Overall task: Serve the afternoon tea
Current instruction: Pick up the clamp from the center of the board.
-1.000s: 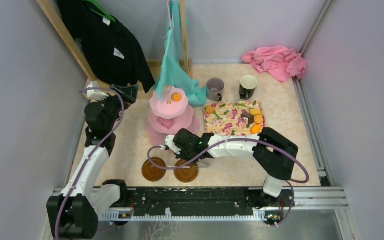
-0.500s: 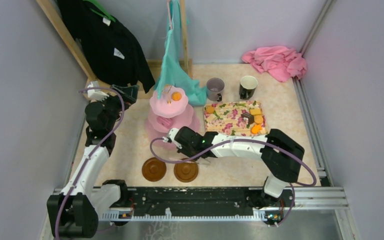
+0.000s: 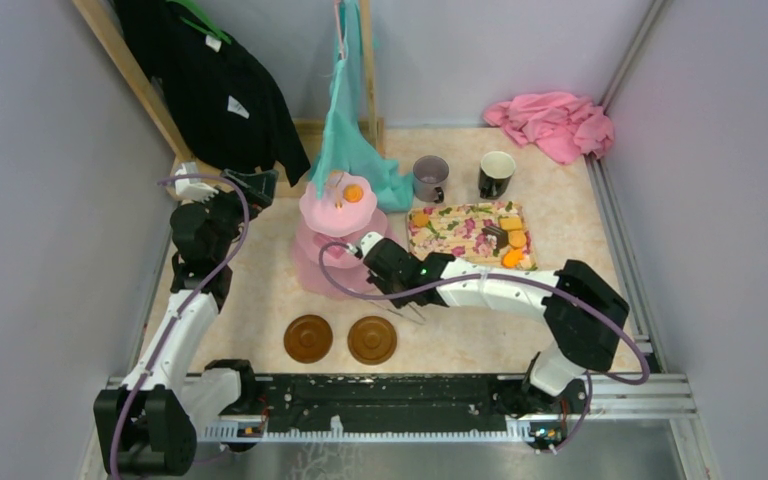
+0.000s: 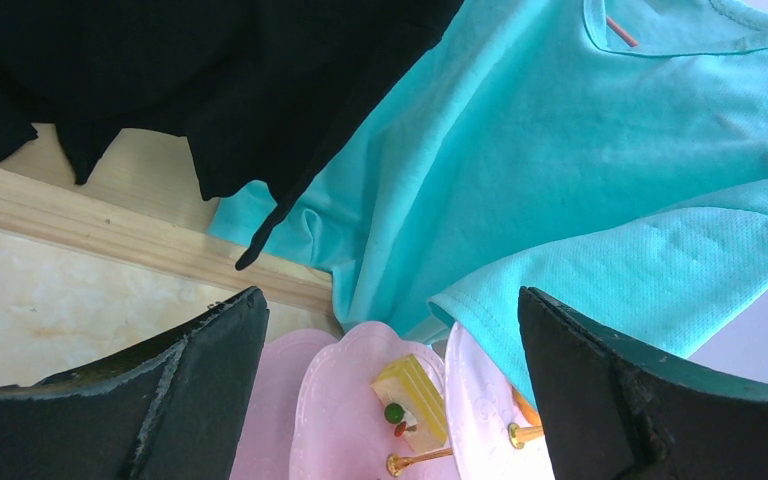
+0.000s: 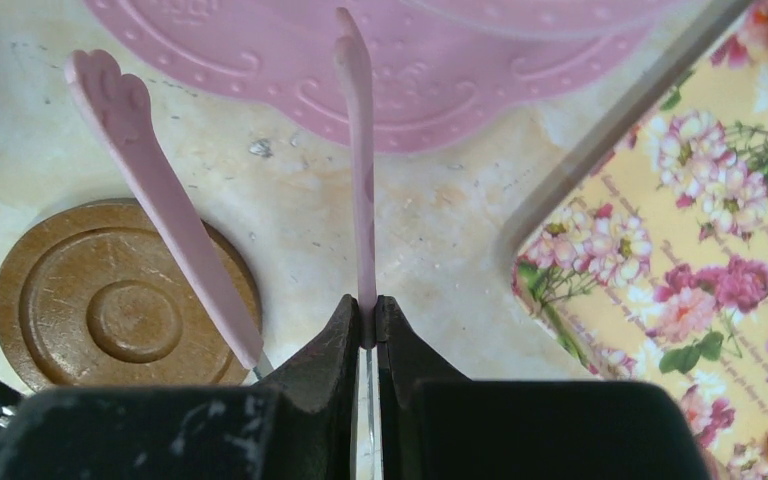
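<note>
My right gripper [image 5: 367, 318] is shut on one pink-tipped arm [image 5: 360, 150] of a pair of tongs, held slanting over the table between the pink three-tier stand [image 5: 440, 90] and the floral tray [image 5: 680, 250]. The other pink-tipped arm of the tongs slants beside it, and its lower end passes behind my left finger. In the top view the right gripper [image 3: 400, 290] is just near of the stand [image 3: 345, 225], which carries an orange cake [image 3: 354, 193]. The left gripper [image 4: 390, 310] is open beside the stand [image 4: 345, 420].
Two brown discs [image 3: 308, 339] [image 3: 372, 340] lie near the front edge. A grey mug [image 3: 430, 177] and a black mug [image 3: 496, 173] stand behind the floral tray [image 3: 460, 240], which holds orange and brown cakes. Teal fabric [image 4: 560, 150] and a black garment [image 3: 210, 80] hang at the back. A pink cloth [image 3: 555, 122] lies far right.
The right arm has moved away from the brown discs, farther back and to the right, toward the stand's base, carrying the pink-tipped tongs. The left arm has not moved.
</note>
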Robot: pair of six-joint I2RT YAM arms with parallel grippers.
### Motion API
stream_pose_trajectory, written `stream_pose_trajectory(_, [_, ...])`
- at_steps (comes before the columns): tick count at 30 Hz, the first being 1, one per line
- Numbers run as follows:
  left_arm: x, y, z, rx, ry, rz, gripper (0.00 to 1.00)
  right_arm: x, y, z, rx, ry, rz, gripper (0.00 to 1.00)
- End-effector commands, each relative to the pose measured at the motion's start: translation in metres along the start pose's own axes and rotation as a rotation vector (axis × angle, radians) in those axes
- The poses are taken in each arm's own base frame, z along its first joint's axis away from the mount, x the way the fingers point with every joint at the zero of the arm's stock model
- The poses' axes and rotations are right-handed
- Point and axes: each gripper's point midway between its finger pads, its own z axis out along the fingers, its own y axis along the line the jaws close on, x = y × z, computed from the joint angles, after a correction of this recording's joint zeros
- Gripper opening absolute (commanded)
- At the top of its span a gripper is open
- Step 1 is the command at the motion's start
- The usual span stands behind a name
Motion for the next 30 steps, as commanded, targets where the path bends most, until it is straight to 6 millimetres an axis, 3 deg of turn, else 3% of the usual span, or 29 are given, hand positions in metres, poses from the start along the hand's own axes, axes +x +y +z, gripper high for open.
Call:
stream_pose_trajectory(1, [-0.004, -0.004, 0.000, 0.014, -0.005, 0.004, 0.99, -0.001, -0.018, -0.014, 0.056, -0.034, 0.123, 0.00])
stream_pose_trajectory(16, [-0.001, -0.002, 0.001, 0.007, 0.006, 0.002, 0.99, 0.044, -0.028, 0.008, 0.114, 0.048, 0.255, 0.00])
stream_pose_trajectory(24, [0.000, -0.002, 0.001, 0.010, 0.010, 0.001, 0.99, 0.044, -0.025, 0.014, 0.107, 0.047, 0.290, 0.01])
stream_pose_trajectory(30, [0.001, -0.003, 0.001, 0.014, 0.016, -0.002, 0.99, 0.036, -0.028, 0.006, 0.106, 0.012, 0.299, 0.19])
